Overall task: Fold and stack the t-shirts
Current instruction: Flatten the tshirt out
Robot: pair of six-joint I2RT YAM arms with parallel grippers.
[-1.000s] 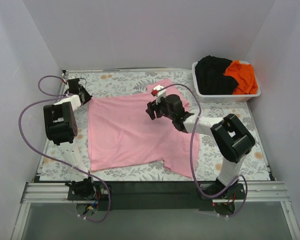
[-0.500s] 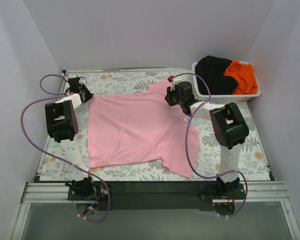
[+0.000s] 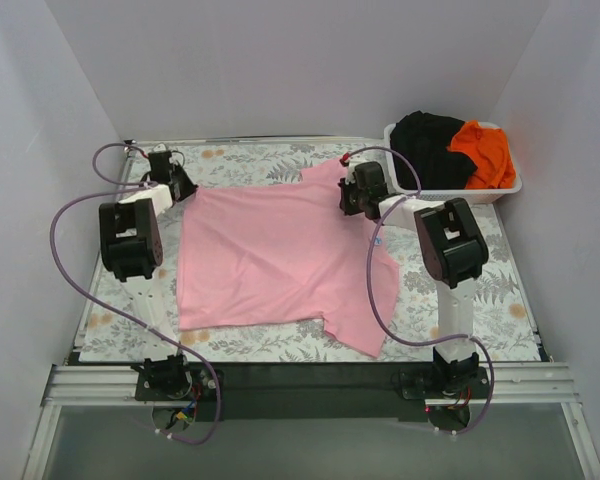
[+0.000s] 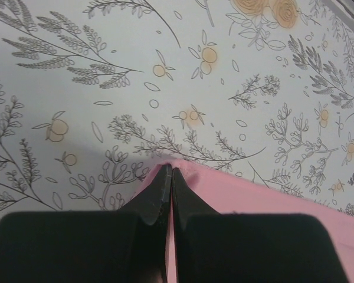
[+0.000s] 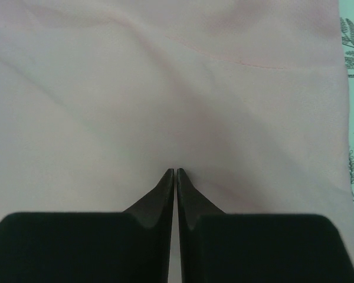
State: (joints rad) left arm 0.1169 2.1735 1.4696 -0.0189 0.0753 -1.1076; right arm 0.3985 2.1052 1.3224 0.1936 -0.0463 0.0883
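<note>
My left gripper (image 4: 168, 172) pinches a far corner of the light pink cloth t-shirt (image 3: 270, 255), which lies spread on the floral-printed table (image 3: 240, 160). My right gripper (image 5: 175, 172) pinches its opposite far edge.

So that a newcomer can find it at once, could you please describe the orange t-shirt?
Look to the far right corner of the floral table, where a white lattice basket stands. The orange t-shirt is bunched in its right half, beside a black t-shirt. It is the only bright orange thing here; the pink t-shirt lies spread on the table.
</note>
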